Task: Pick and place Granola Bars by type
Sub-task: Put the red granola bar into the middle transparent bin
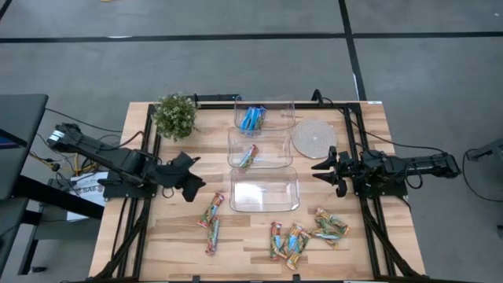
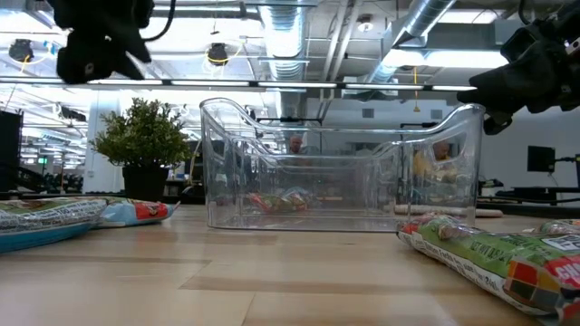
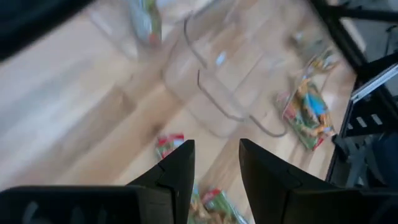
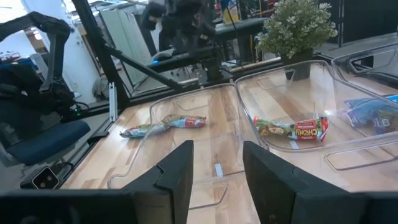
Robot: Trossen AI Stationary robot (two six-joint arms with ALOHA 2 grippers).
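At the left of the counter (image 1: 173,244) a small potted plant (image 1: 175,115) stands at the back corner. In front of it the left gripper (image 1: 191,187) hovers above the wood, its fingers (image 3: 177,171) parted a moderate gap with nothing between them. Just ahead of it lie two red-green-orange bars (image 1: 212,220), one behind the other, clear of everything else.

In the middle, three clear tubs run front to back: the far tub (image 1: 264,114) holds blue bars (image 1: 251,118), the middle tub (image 1: 259,147) holds one red-green-orange bar (image 1: 248,156), and the near tub (image 1: 264,189) is empty. A cluster of mixed bars (image 1: 302,234) lies in front of it, towards the right.

Further right sits a round woven mat (image 1: 313,137), and the right gripper (image 1: 324,171) hangs beside the tubs, fingers (image 4: 180,168) likewise partly open and empty.

The left arm seems best placed for the next pick. It should come down over the nearer bar of the left pair, fingers across the narrow width, pinch at the middle so the wrapper does not slip, then lift clear of the tub wall before moving to the middle tub.
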